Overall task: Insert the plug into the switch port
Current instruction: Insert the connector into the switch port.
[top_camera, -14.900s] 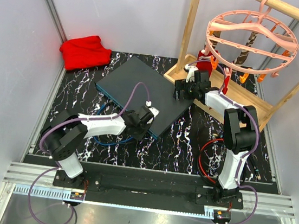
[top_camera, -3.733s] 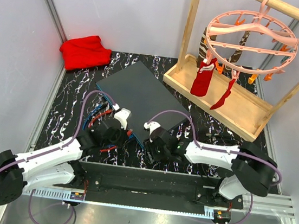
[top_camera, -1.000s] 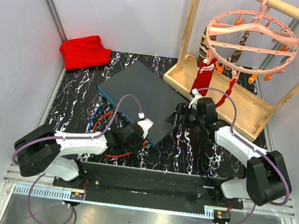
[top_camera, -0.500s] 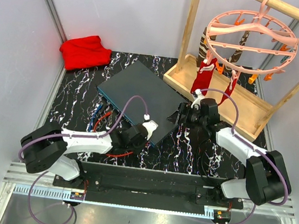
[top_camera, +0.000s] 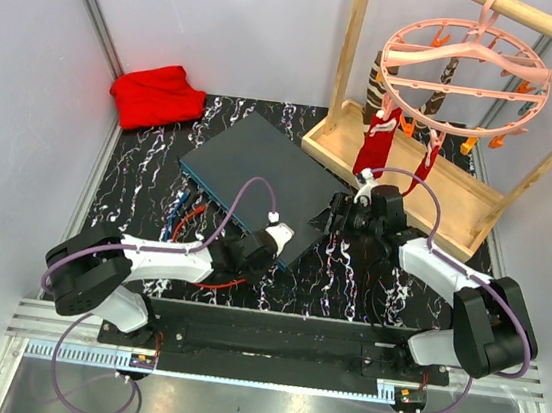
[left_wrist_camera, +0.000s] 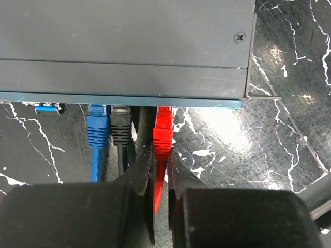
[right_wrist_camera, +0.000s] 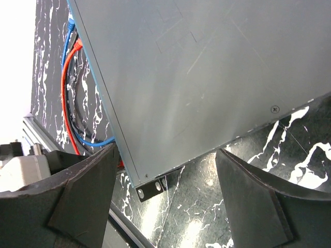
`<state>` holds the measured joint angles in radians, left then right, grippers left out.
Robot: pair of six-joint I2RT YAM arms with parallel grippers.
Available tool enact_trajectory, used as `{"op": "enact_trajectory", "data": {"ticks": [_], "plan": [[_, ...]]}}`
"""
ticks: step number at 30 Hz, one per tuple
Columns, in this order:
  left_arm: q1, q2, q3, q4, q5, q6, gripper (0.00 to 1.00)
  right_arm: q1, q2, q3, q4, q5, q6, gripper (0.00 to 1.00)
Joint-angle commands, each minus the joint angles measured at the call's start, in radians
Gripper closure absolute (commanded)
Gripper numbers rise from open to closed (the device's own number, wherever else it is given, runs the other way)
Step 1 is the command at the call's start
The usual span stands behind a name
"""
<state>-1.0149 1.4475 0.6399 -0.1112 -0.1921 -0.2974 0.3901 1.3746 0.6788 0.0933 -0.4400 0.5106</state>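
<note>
The switch (top_camera: 259,176) lies flat and slanted on the black marbled table, its teal front edge (left_wrist_camera: 124,99) toward my left arm. Just behind the red plug (left_wrist_camera: 163,135), my left gripper (left_wrist_camera: 161,155) is shut on the plug's red cable. The plug's tip reaches under the teal edge, right of a black plug (left_wrist_camera: 120,129) and a blue plug (left_wrist_camera: 98,132). From above, the left gripper (top_camera: 270,238) sits at the switch's near corner. My right gripper (top_camera: 340,217) stands open at the switch's right side. Its fingers (right_wrist_camera: 88,191) straddle a corner of the switch (right_wrist_camera: 207,77) without touching.
A wooden tray (top_camera: 458,204) with an upright frame stands at the back right. Over it hangs a pink round hanger (top_camera: 464,73) with red socks (top_camera: 374,143). A red cloth (top_camera: 157,94) lies at the back left. Red and blue cables (top_camera: 188,224) loop in front of the switch.
My left gripper has shifted a little right and toward the switch's front edge with the red cable. The right gripper has edged slightly right and stays open.
</note>
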Motion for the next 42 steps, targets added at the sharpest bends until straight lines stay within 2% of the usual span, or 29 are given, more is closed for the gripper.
{"op": "enact_trajectory", "data": {"ticks": [1, 8, 17, 23, 28, 33, 36, 42], "plan": [[0.003, -0.065, 0.007, 0.097, -0.092, -0.013, 1.00, -0.010, -0.031, -0.008, 0.052, -0.026, 0.009, 0.16], [-0.004, -0.092, -0.003, 0.108, -0.090, -0.016, 1.00, -0.008, -0.037, -0.015, 0.054, -0.029, 0.009, 0.16], [-0.021, -0.006, -0.039, 0.232, -0.063, -0.051, 1.00, -0.010, -0.035, -0.027, 0.068, -0.037, 0.008, 0.16], [-0.022, 0.024, -0.080, 0.341, -0.098, -0.039, 1.00, -0.010, -0.028, -0.047, 0.098, -0.049, 0.003, 0.16], [-0.022, 0.017, -0.078, 0.366, -0.127, -0.035, 1.00, -0.010, -0.034, -0.061, 0.118, -0.037, 0.002, 0.16], [-0.022, 0.010, -0.077, 0.398, -0.147, -0.048, 1.00, -0.017, -0.040, -0.019, 0.094, 0.070, -0.032, 0.15], [-0.024, 0.020, -0.078, 0.393, -0.142, -0.066, 1.00, -0.019, -0.016, 0.056, 0.054, 0.196, -0.108, 0.12], [-0.022, 0.024, -0.094, 0.395, -0.132, -0.080, 1.00, -0.031, 0.142, 0.231, 0.046, 0.354, -0.296, 0.03]]}}
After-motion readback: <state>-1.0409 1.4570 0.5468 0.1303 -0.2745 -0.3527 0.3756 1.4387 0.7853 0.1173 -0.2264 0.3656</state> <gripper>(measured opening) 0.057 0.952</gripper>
